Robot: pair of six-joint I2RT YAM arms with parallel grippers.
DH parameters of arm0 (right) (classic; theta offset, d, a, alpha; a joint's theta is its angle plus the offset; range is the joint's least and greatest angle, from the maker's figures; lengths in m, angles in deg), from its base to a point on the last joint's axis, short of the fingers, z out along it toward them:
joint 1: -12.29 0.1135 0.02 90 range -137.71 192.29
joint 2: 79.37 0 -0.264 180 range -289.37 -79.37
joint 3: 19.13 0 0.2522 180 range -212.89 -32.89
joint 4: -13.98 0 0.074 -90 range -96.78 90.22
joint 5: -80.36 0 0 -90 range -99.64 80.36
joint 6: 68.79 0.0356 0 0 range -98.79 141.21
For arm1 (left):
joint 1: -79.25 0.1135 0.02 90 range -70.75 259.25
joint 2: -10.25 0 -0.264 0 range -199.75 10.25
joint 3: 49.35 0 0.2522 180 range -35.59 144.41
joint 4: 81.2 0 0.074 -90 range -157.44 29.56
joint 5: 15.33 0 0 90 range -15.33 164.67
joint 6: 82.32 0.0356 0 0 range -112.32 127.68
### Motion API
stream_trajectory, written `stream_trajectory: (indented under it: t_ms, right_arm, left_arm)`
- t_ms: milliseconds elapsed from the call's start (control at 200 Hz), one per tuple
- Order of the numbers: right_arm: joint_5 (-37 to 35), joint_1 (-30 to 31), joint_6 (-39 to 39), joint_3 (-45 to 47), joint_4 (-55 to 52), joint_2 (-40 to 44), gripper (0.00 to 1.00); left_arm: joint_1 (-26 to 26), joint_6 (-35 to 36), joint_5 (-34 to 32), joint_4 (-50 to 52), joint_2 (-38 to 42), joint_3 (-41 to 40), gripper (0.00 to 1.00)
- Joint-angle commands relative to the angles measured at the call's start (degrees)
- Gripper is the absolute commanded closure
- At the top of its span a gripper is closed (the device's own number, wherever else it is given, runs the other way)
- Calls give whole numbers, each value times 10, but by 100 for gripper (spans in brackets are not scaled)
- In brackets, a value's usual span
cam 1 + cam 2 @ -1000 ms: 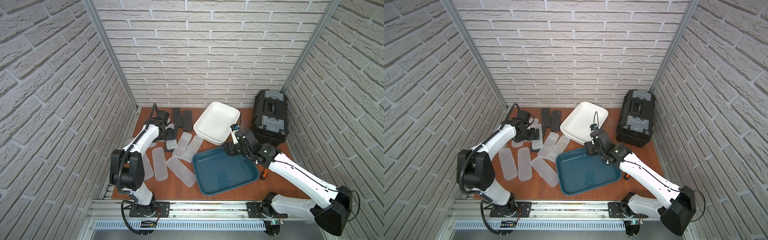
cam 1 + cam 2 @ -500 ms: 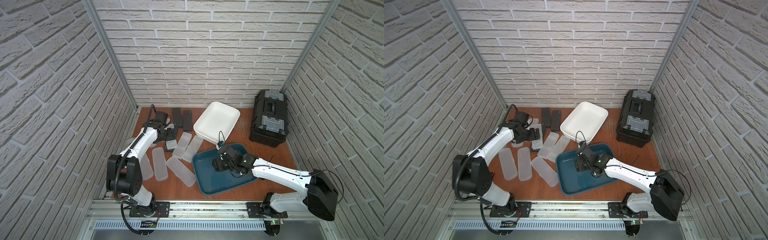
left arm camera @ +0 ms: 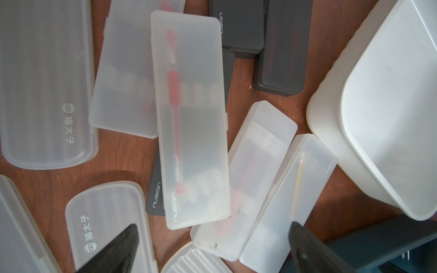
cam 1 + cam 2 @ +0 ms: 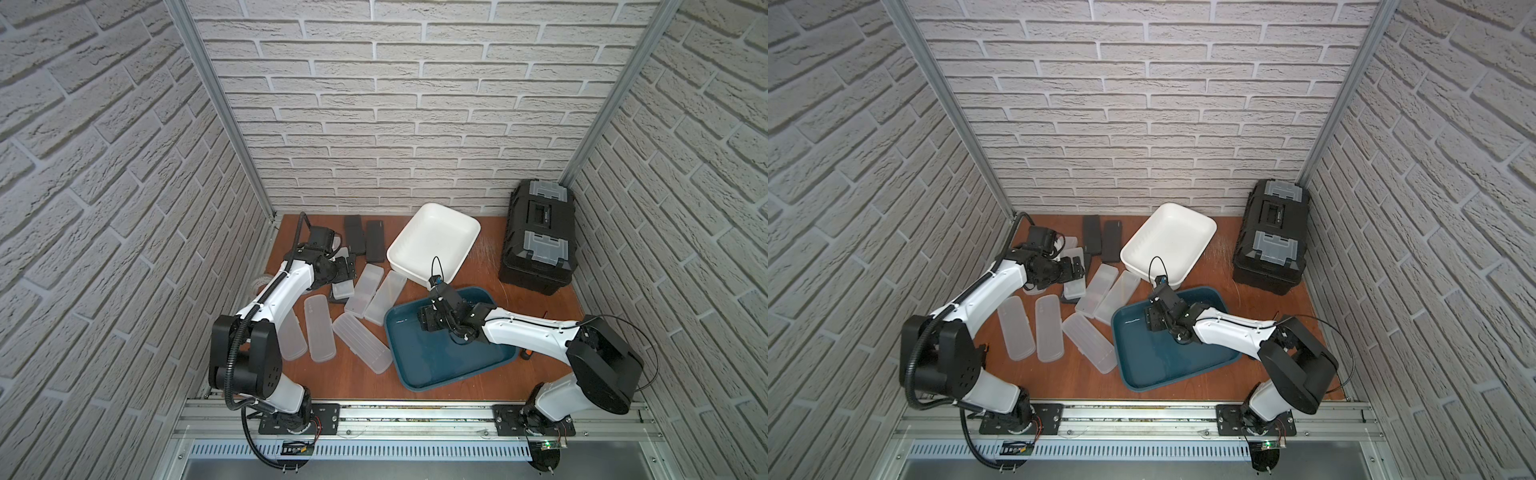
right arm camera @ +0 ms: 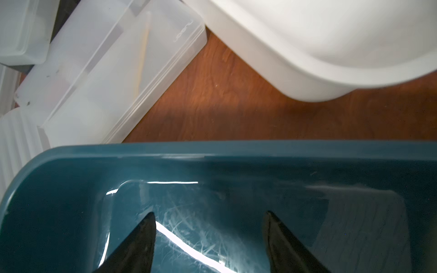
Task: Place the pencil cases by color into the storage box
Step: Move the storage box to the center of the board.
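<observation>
Right gripper: we see the right gripper (image 4: 428,322) low inside the teal tray (image 4: 449,365), its jaws parted a moderate way. Nothing sits between them, so it grips nothing.
Teal tray: around the right gripper's fingertips (image 5: 144,236) we see only a glossy, scratched blue floor. In both top views the arm lies over only part of it.
White tub: the white tub (image 4: 432,245) stands just beyond the right gripper, past the tray's far rim. A strip of bench (image 4: 490,266) separates the two, and its inside shows plain white.
Black toolbox: the black toolbox (image 4: 538,237) sits well to the right of the right gripper and further back. Its lid is down, so we cannot tell what it holds.
Left gripper: the left gripper (image 4: 349,266) hangs over the cluster of pencil cases, jaws spread wide and holding nothing.
Pen case: directly below the left gripper lies the frosted pen case (image 3: 191,123), with a red pen showing through its lid. It rests across a black case (image 3: 155,196).
Black pair: beyond the left gripper, the black pair (image 4: 365,239) lies side by side.
Frosted pair: between the two grippers, the frosted pair (image 4: 376,293) lies side by side. The one nearer the right gripper reaches up to the tray's rim.
Ribbed cases: the rounded ribbed cases (image 4: 319,328) lie flat on the bench behind the left gripper, toward its arm's base.
</observation>
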Motion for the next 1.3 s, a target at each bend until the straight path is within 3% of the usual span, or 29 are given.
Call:
stream_trajectory:
  t_ms: [0,460,1145,1295]
  right_arm:
    - [0,-24,-24,3,52,13,28]
    - [9,-105,-94,-29,100,-29,28]
    - [121,-119,-185,-138,213,-168,28]
    - [137,-119,-190,-141,218,-152,28]
  left_arm:
    - [-2,-8,17,-25,19,-9,2]
    - [-2,-11,21,-30,13,-5,2]
    - [-2,11,15,2,-25,31,2]
    - [-4,27,2,27,-35,45,2]
